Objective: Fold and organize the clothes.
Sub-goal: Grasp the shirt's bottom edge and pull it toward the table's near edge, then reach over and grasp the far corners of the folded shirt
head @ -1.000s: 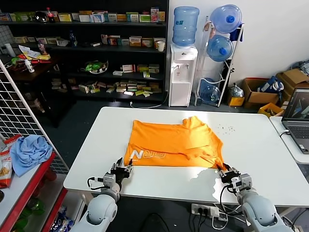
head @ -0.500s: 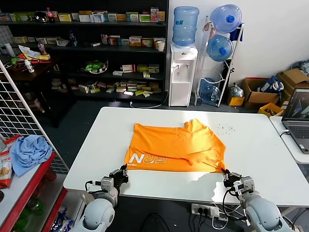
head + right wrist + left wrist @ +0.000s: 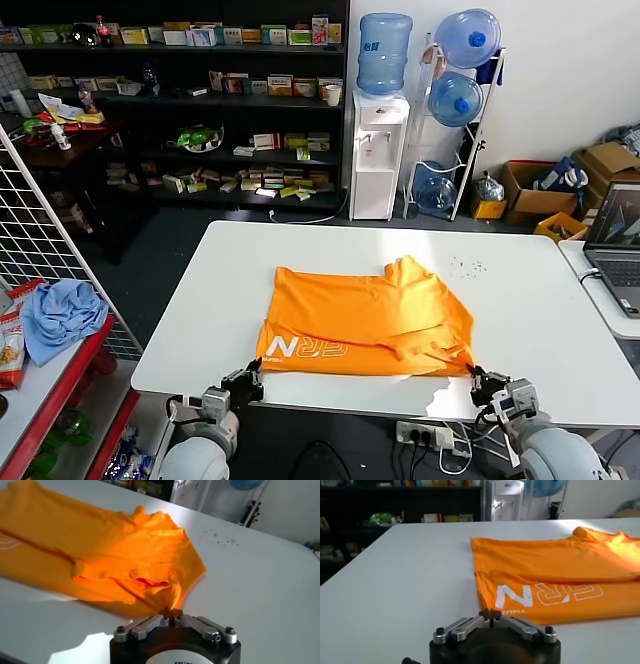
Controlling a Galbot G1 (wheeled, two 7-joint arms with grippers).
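The T-shirt [image 3: 365, 322] is soft matt orange cloth, creased and rumpled, with flat white printed lettering [image 3: 547, 594]; the desk [image 3: 540, 310] under it is smooth white, faintly glossy where light falls; the left gripper [image 3: 491, 616] and right gripper [image 3: 171, 612] show dull grey metal links on matt black bodies.

The T-shirt [image 3: 365, 320] is spread on the table [image 3: 530, 300], toward its near edge. The left gripper [image 3: 245, 382] is placed just before the shirt's near left corner, the right gripper [image 3: 485, 383] just before its near right corner.
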